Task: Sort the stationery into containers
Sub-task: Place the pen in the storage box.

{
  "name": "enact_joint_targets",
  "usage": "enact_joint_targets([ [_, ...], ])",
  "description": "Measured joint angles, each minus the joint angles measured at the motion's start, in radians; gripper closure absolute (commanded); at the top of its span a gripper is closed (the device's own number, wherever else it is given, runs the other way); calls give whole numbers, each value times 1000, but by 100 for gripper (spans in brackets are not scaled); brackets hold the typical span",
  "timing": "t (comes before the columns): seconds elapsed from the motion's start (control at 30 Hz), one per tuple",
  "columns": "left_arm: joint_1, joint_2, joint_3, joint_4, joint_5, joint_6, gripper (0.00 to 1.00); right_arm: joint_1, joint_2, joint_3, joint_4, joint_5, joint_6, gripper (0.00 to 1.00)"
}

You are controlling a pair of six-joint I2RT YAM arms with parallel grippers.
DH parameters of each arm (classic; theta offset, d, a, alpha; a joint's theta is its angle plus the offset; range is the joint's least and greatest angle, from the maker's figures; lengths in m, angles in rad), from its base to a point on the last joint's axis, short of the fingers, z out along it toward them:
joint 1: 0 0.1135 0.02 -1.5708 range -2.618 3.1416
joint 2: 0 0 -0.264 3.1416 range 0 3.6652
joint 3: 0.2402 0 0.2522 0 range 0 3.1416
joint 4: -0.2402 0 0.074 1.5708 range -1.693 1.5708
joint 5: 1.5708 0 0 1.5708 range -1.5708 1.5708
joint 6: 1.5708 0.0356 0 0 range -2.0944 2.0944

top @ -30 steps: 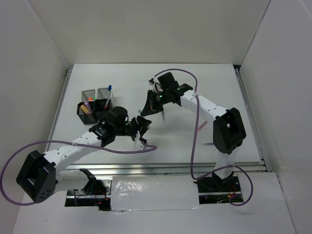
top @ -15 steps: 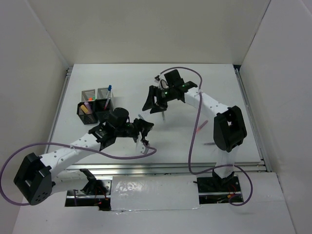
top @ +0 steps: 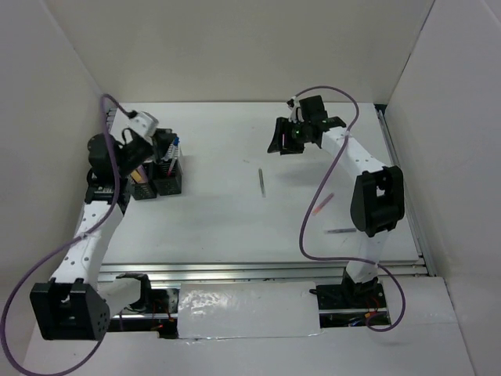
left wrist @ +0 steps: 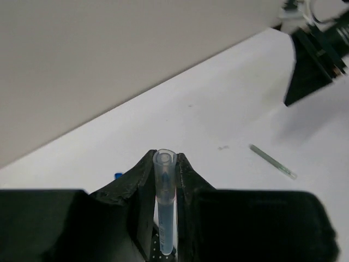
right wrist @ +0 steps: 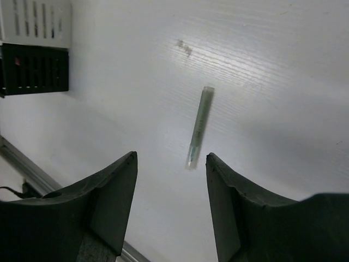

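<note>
Left gripper [left wrist: 164,159] is clenched on a translucent blue pen [left wrist: 164,199]. The pen stands upright between the fingers, open end up. In the top view my left arm is raised at the far left of the bench [top: 211,227], with the gripper right over the containers [top: 167,186]. It hides part of the cluster. I can make out two black cups on the near side. The right wrist view shows one grey cup next to one black. I cannot tell if the blue pen's lower tip is inside a cup, because the fingers hide it. A white blue-capped pen [top: 175,147] stands upright in one cup, just beside the left gripper.

Right gripper [right wrist: 171,158] is released, jaws wide apart with nothing between them. It hangs above the bench on the far side, right of centre. Below it a grey-green pen [right wrist: 198,126] lies flat on the bare bench, touching nothing and well apart from the containers. In the top view that pen sits mid-bench, on the near side of the right gripper.

A pink pen [top: 322,204] and a grey pen [top: 342,231] lie flat on the right part of the bench, near my right arm. They are apart from each other and far from the cups.
</note>
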Motion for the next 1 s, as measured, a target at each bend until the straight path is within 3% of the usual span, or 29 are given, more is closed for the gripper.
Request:
enact_joint_targets([
  [0.13, 211, 98, -12, 139, 50, -226, 100, 19, 28, -6, -4, 37, -19, 39],
  [0.2, 262, 145, -26, 190, 68, -282, 100, 29, 46, -6, -5, 47, -24, 39],
  [0.57, 278, 267, -101, 370, 114, -305, 100, 47, 71, -6, -5, 51, -35, 38],
  [0.67, 275, 284, -130, 399, 106, -274, 94, 47, 71, -10, -4, 51, -35, 38],
  [0.8, 267, 317, -151, 415, 90, -229, 75, 47, 79, -21, -7, 63, -39, 37],
  [1.0, 252, 339, -167, 424, 74, -179, 60, 49, 115, -21, -11, 102, -38, 35],
])
